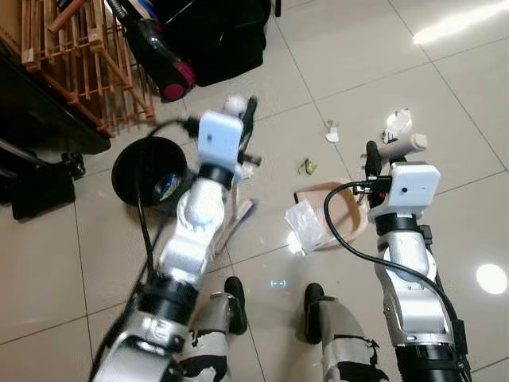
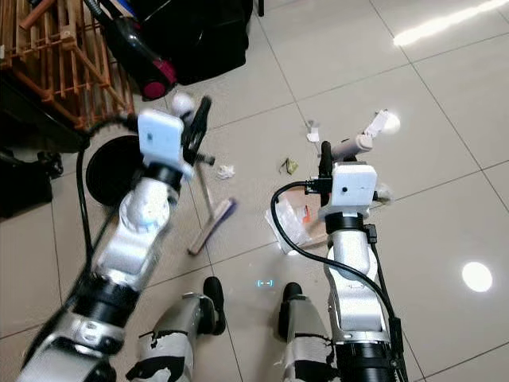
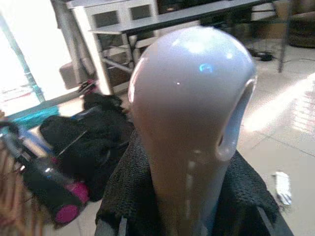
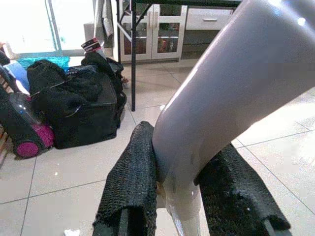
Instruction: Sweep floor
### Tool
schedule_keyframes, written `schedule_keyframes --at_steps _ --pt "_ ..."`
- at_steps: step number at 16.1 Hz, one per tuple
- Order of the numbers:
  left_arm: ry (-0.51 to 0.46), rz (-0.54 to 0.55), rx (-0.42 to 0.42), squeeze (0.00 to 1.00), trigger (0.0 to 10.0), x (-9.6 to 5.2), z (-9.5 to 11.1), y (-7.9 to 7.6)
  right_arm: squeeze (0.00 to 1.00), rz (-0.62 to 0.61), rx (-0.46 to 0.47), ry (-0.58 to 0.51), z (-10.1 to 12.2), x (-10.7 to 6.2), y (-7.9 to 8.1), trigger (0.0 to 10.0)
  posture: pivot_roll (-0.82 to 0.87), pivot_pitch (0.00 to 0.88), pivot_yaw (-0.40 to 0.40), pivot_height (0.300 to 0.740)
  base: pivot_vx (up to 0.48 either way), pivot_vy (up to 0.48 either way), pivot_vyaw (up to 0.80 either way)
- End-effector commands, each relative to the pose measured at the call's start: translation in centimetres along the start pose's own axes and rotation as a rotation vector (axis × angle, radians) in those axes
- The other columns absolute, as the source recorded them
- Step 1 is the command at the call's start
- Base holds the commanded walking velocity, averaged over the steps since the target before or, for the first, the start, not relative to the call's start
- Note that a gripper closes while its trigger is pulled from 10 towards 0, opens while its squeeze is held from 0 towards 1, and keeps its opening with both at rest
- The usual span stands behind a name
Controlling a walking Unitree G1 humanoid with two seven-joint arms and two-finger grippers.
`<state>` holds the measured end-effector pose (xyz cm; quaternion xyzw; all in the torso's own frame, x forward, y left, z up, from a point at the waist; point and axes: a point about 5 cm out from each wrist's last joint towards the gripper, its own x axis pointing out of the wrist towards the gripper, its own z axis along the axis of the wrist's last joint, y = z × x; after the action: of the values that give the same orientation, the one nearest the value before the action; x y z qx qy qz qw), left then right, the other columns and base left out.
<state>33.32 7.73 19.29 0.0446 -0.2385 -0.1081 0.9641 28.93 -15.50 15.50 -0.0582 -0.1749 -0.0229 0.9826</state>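
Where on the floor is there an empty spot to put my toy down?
The bare tiles on the robot's right, past the right gripper and its dustpan, are free. It's crowded ahead: paper scraps, a wrapper, the black bin, the vacuum and the black bag.

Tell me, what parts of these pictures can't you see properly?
- Dustpan: partly behind the right arm, eye views.
- Black bin: its inside is dark; contents unclear.
- Broom handle: its lower end runs off the left wrist view's edge.
- Litter scraps: too small to identify.
- Left gripper: blurred.
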Motion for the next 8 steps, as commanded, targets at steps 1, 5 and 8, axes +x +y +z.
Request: schedule_keyframes --at_steps 1,5,8 --pt "-0.005 0.041 -0.029 0.0 10.0 -0.8 -0.6 -0.4 0.0 0.032 0.095 0.155 -2.7 -1.7 1.4 10.0 0.03 0.405 0.125 0.74 0.0 0.0 0.0" --pt "0.072 0.084 -0.115 0.0 10.0 -1.4 -2.8 -1.4 0.0 0.044 0.103 0.133 -2.1 -2.0 1.8 10.0 -0.01 0.414 0.132 0.74 0.0 0.0 0.0" --pt "0.127 0.175 -0.268 0.0 10.0 0.1 -3.5 -2.5 0.0 0.072 0.106 0.127 -1.8 -2.6 2.2 10.0 -0.02 0.416 0.132 0.74 0.0 0.0 0.0"
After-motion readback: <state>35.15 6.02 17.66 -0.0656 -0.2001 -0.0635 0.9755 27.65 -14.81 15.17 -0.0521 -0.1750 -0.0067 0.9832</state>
